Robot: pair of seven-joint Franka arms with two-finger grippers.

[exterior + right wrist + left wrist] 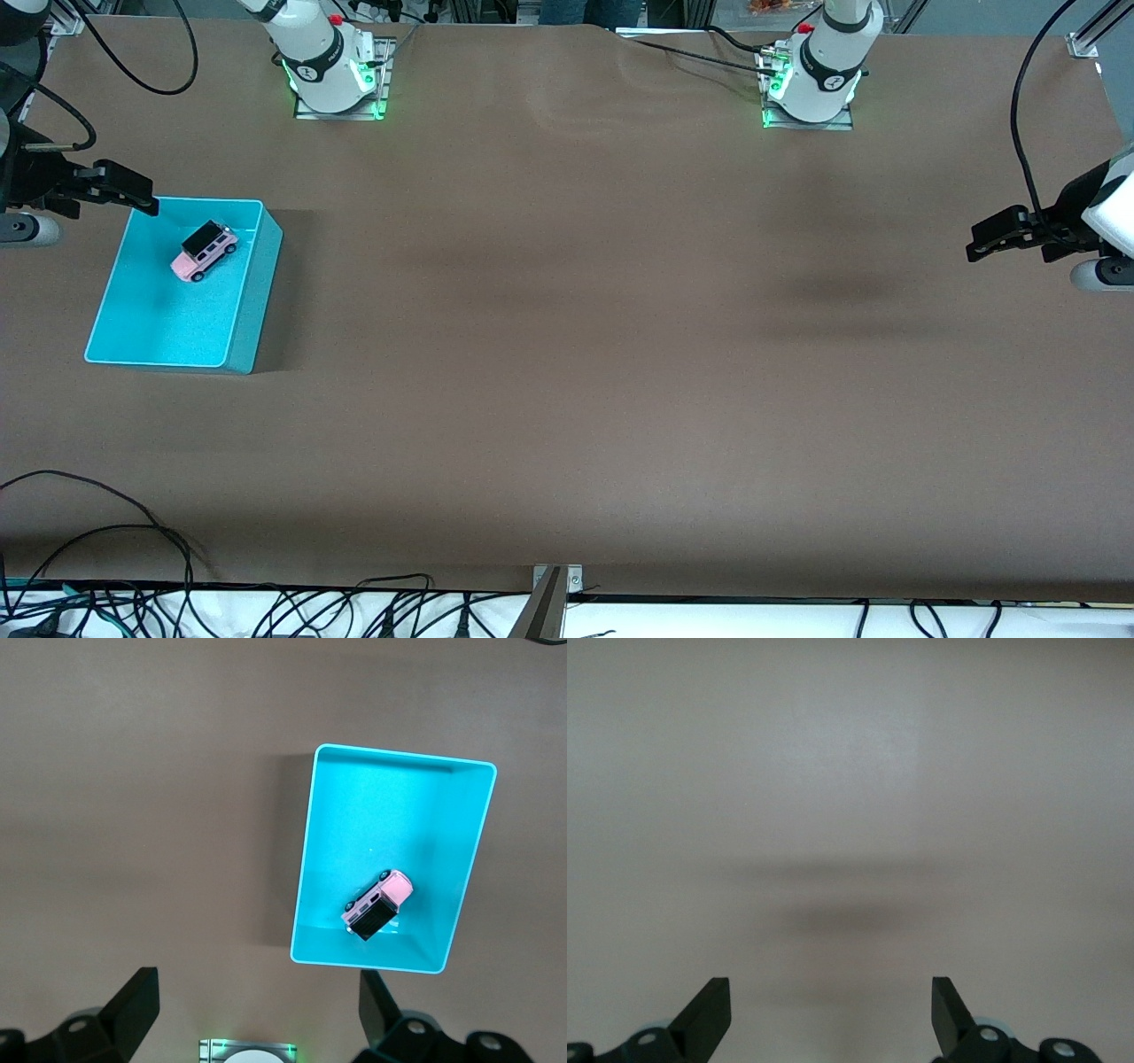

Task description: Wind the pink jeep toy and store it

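Note:
The pink jeep toy (204, 251) lies inside the turquoise bin (257, 292), in the half of the bin farther from the front camera. It has a black roof. It also shows in the right wrist view (378, 904), in the bin (390, 815). My right gripper (146, 202) is open and empty, up in the air by the bin's corner at the right arm's end of the table; its fingers (137, 997) hold nothing. My left gripper (974, 246) is open and empty, waiting over bare table at the left arm's end; the left wrist view shows it (831, 992) over bare brown surface.
The brown table (567, 354) carries the bases of two other arms along its edge farthest from the front camera. Loose black cables (133, 532) lie along the near edge.

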